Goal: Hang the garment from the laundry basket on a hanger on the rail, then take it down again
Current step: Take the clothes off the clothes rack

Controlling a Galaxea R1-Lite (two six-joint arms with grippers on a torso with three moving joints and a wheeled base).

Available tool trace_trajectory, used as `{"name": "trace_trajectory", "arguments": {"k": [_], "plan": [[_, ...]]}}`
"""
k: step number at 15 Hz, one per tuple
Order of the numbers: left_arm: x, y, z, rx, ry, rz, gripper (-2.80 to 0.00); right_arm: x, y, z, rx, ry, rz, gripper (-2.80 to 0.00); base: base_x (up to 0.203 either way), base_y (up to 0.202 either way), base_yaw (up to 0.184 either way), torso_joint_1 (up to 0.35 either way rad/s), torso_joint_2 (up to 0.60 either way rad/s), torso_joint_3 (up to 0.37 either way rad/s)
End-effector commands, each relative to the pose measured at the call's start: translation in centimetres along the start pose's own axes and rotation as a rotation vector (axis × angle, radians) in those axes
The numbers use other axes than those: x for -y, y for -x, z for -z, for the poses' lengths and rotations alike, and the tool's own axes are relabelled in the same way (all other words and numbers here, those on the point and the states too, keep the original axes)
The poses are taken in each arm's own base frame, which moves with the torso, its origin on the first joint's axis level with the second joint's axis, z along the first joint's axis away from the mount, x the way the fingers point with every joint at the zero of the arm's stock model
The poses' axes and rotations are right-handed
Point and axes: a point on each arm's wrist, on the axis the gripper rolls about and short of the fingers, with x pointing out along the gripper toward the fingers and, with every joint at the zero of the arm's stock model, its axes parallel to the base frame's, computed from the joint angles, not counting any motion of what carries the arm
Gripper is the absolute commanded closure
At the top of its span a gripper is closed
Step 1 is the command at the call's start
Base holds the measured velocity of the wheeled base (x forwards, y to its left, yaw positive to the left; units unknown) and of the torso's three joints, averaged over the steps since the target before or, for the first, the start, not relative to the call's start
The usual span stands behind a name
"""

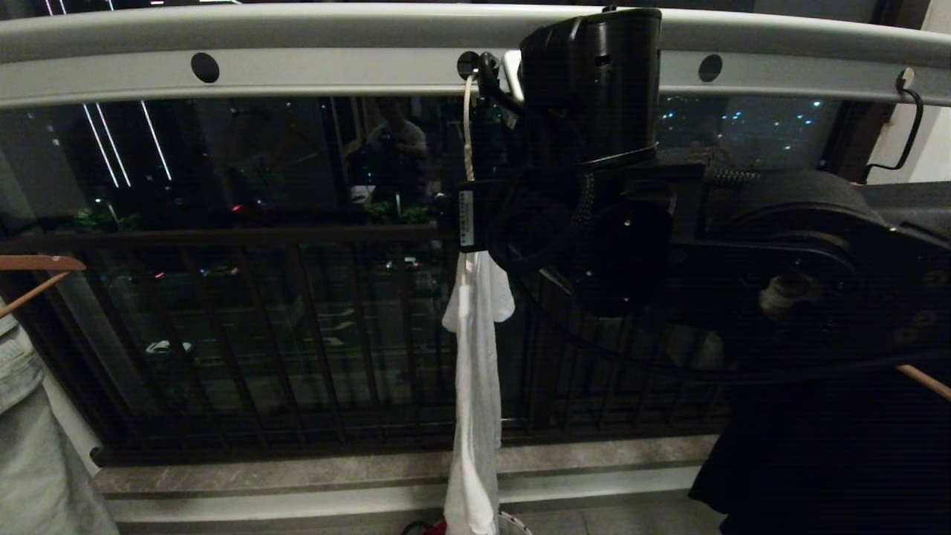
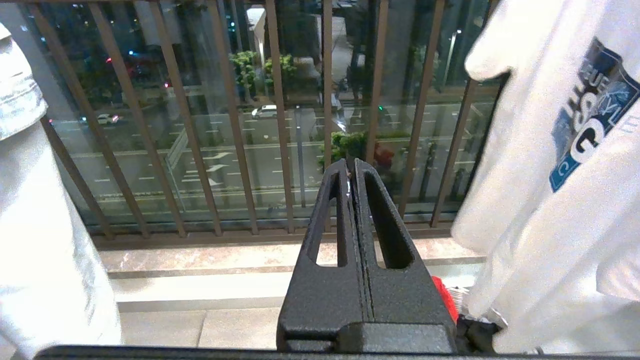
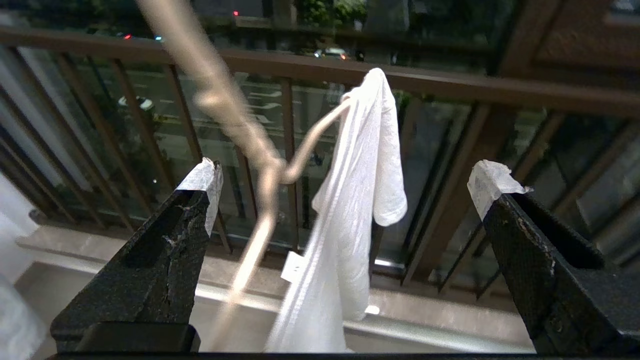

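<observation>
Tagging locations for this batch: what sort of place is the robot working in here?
Most likely a high-rise apartment balcony used for drying laundry, at night. A drying rail with holes runs overhead, a white T-shirt hangs from it, and dark balcony railing bars overlook a lit street far below.

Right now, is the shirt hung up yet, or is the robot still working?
Done: the shirt hangs on the hanger, hooked on the rail. In hand: nothing; the right gripper is open around the hanger's neck, and the left gripper is shut and idle. Left: nothing.
</observation>
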Motion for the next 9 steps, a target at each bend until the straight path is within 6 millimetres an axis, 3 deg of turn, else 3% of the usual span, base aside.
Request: {"name": "trace_trajectory", "arguments": {"k": [1,3,9], "plan": [[0.0,-0.1,0.4,-0.015,0.0,0.0,0.0,-0.7,-1.2,0.6,0.015,0.03,0.004,-2.8,0.0,0.0,0.0,0.0,0.0,0.0],[0.0,-0.1,0.4,-0.015,0.0,0.0,0.0,-0.7,-2.2,0.5,0.054,0.058,0.017,-2.8,0.0,0.0,0.0,0.0,0.0,0.0],[0.0,-0.1,0.4,-0.016,0.0,0.0,0.0,-0.6,-2.6,0.6,0.056,0.078,0.024,-2.8,0.0,0.0,0.0,0.0,0.0,0.0]]}}
